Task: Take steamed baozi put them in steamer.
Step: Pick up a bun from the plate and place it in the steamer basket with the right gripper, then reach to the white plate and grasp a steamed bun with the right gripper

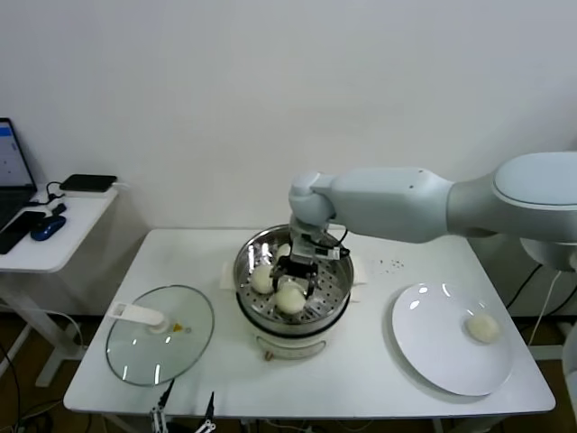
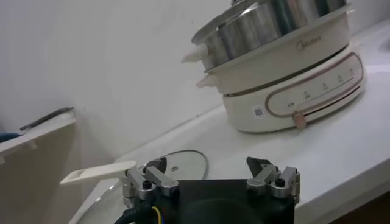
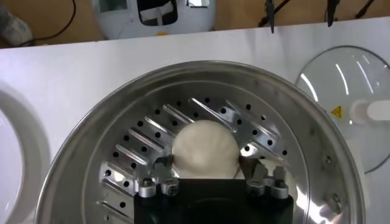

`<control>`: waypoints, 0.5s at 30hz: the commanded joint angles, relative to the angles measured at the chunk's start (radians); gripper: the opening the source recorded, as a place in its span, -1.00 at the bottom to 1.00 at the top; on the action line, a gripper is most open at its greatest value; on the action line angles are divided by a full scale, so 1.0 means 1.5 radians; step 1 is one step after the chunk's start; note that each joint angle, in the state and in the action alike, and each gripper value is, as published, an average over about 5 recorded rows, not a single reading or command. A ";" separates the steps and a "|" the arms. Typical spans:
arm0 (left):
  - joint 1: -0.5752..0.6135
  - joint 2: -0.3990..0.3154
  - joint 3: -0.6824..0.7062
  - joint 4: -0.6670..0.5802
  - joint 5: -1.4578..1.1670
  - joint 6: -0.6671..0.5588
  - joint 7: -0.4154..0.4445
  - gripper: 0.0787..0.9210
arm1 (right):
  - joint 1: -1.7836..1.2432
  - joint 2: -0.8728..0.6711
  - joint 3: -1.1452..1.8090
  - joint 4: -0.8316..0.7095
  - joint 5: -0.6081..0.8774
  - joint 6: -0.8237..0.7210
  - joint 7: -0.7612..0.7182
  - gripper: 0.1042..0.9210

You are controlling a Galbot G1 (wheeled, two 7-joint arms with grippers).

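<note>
Left hand (image 2: 211,182) idles spread low off the counter's (image 1: 117,401) near-left edge. In the steamer (image 1: 290,287), your right hand (image 1: 295,277) straddles a bun (image 1: 290,299), fingers spread. Lifting crooked could drag it. Last bun (image 1: 482,328) waits on the plate (image 1: 433,352).

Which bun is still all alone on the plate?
The steamed baozi near the right edge of the white plate. It sits alone; the other buns are already in the steamer, under the right gripper.
</note>
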 commanded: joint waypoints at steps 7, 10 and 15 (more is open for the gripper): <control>0.006 -0.032 0.002 -0.008 0.002 0.001 0.001 0.77 | 0.124 -0.059 -0.079 0.014 0.133 0.038 -0.021 0.76; 0.008 -0.032 0.003 -0.012 0.004 0.001 0.001 0.77 | 0.175 -0.096 -0.137 0.014 0.187 0.005 -0.048 0.76; 0.011 -0.031 0.004 -0.014 0.005 0.002 0.002 0.77 | 0.241 -0.165 -0.245 0.020 0.269 -0.147 -0.067 0.76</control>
